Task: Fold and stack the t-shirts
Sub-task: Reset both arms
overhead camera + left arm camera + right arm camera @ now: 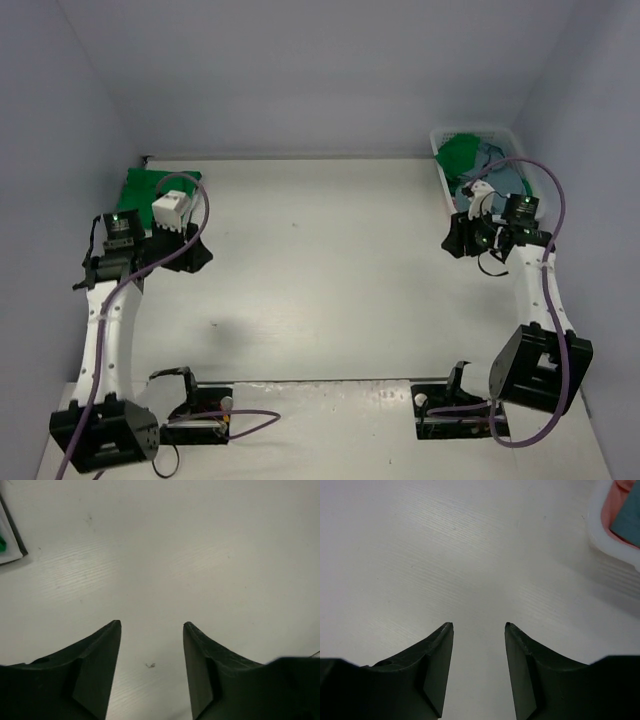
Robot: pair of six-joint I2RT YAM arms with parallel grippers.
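The left gripper (152, 623) and right gripper (479, 624) each hang with jaws apart over bare table (320, 270), gripping nothing. Unfolded t-shirts (crumpled green t-shirt (460, 153), blue-grey t-shirt (507, 178)) lie in the basket (441, 160), just beyond and rightward of the right gripper, clearly the nearer one. A flat green t-shirt (143, 186) lies far left.

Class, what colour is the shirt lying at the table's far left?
The shirt is bright green, seen best in the top external view.
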